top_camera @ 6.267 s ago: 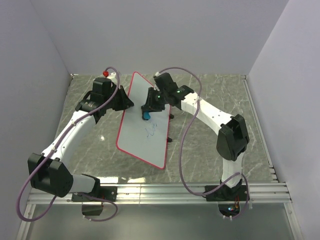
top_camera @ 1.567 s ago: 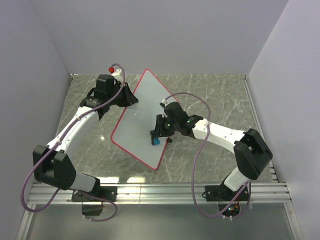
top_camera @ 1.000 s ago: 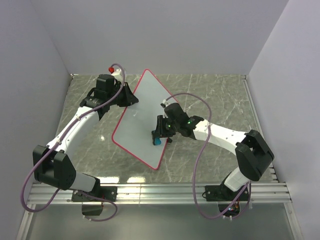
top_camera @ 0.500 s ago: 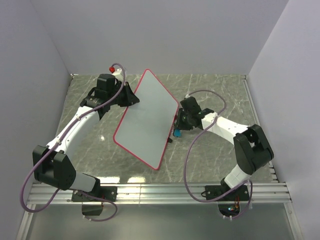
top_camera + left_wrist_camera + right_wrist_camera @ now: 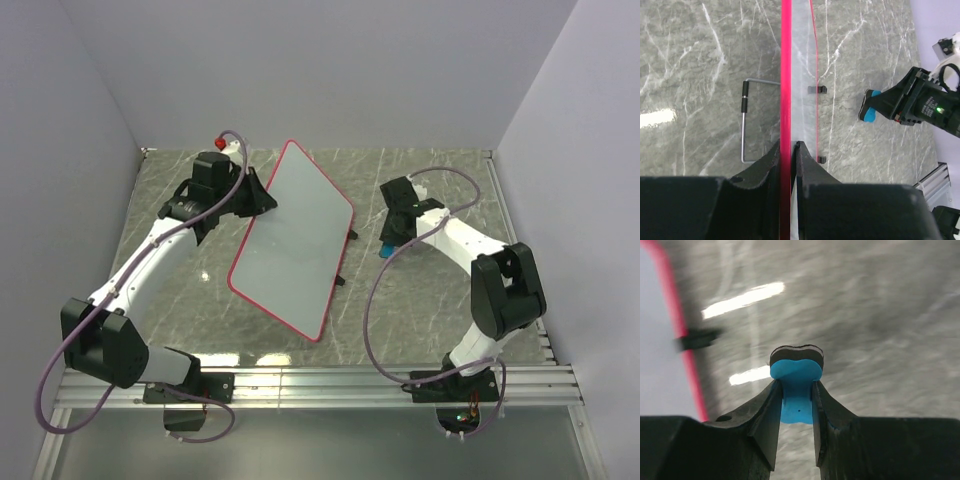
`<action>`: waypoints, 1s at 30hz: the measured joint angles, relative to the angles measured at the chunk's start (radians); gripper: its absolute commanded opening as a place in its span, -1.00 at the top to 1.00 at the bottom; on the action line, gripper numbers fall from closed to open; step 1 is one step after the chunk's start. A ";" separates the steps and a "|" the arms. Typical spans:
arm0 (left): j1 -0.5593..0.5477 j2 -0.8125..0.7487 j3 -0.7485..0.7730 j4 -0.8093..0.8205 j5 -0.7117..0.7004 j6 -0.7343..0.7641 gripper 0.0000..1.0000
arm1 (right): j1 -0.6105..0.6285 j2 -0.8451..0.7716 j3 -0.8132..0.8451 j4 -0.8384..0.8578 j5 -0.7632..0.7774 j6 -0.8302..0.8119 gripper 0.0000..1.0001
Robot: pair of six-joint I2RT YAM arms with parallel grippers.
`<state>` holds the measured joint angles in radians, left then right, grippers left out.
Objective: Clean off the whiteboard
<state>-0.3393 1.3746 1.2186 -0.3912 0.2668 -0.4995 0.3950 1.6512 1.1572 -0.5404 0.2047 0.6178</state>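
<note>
Two arms in play. The left gripper (image 5: 262, 200) is clamped on the red rim of the whiteboard (image 5: 290, 245), fingers closed across its thickness at the far-left edge. The left wrist view shows the board edge-on.

The board is tipped up off the surface (image 5: 430, 300) and leaning, with the edge carrying the two black clips (image 5: 816, 89) down low on the right. Can't tell whether that edge actually touches the marble. A wire stand (image 5: 743, 125) shows on the other side of the board in the left wrist view.

Off to the right, the right gripper (image 5: 392, 240) is pinched tight on the blue eraser (image 5: 796, 375), dark pad end sticking out past the fingertips. It is well apart from the board, over bare marble.

From the top camera the board face looks clean, no blue marks I can make out. My read is that wiping is done or nearly so. The back face is hidden.

Handling:
- **Feel:** thin, stiff, light panel with a slick face and a narrow rim.
- **Lever:** a one-edge pinch gives a long lever, so it will likely twist in the jaws if pushed far from the grip.
- **Hold:** best on the rim as now, mid-edge and clear of the clips. Pressing on the glossy face alone would probably slip.
- **Set-down:** clip edge first and slow, since a flat drop could slap or skid
</note>
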 measured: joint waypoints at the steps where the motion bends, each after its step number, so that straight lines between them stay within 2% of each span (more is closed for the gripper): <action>1: -0.001 -0.005 -0.003 -0.002 -0.005 -0.004 0.74 | -0.019 0.009 -0.002 -0.012 0.016 0.003 1.00; 7: -0.012 -0.022 -0.032 -0.045 -0.054 -0.009 0.32 | -0.079 0.064 -0.043 -0.045 0.050 0.001 0.99; 8: -0.013 -0.022 -0.038 -0.063 -0.060 -0.010 0.17 | -0.080 0.068 -0.049 -0.049 0.048 0.001 0.89; 11: -0.019 -0.015 -0.044 -0.126 -0.074 -0.011 -0.02 | -0.079 0.083 -0.053 -0.058 0.036 0.002 0.40; 12: -0.020 -0.011 -0.044 -0.139 -0.079 -0.009 -0.04 | -0.079 0.087 -0.053 -0.057 0.031 0.002 0.10; 14: -0.022 -0.005 -0.044 -0.158 -0.084 -0.009 -0.08 | -0.080 0.091 -0.053 -0.058 0.019 0.005 -0.09; 15: -0.023 -0.003 -0.044 -0.167 -0.084 -0.009 -0.10 | -0.079 0.091 -0.053 -0.058 0.014 0.006 -0.29; 18: -0.024 -0.002 -0.044 -0.180 -0.082 -0.009 -0.15 | -0.079 0.091 -0.051 -0.060 0.006 0.006 -0.60; 30: 0.001 -0.005 0.011 -0.226 -0.081 0.008 -0.34 | -0.079 0.091 -0.040 -0.088 0.005 -0.005 -0.72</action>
<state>-0.3382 1.3693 1.2301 -0.6170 0.1860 -0.4911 0.3157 1.7420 1.1175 -0.6285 0.2096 0.6128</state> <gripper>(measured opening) 0.662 0.847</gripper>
